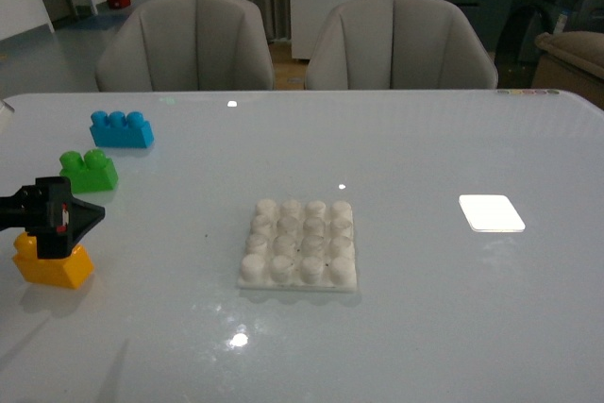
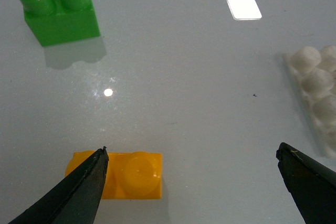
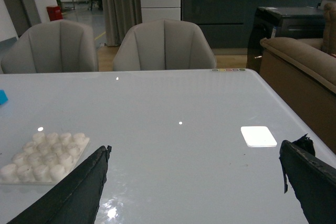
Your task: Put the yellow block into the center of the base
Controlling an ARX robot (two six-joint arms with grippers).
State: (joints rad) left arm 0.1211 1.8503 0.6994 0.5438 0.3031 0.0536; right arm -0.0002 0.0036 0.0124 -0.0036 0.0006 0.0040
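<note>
The yellow block lies flat on the table at the near left, studs up. My left gripper hovers just above it, open and holding nothing. In the left wrist view the yellow block sits beside one finger, off to one side of the wide gap of the left gripper. The white studded base rests at the table's middle; its edge shows as the base. My right gripper is open over bare table, with the base off to one side.
A green two-stud brick and a blue three-stud brick stand beyond the yellow block on the left. A flat bright white patch lies right of the base. Two grey chairs stand behind the table's far edge.
</note>
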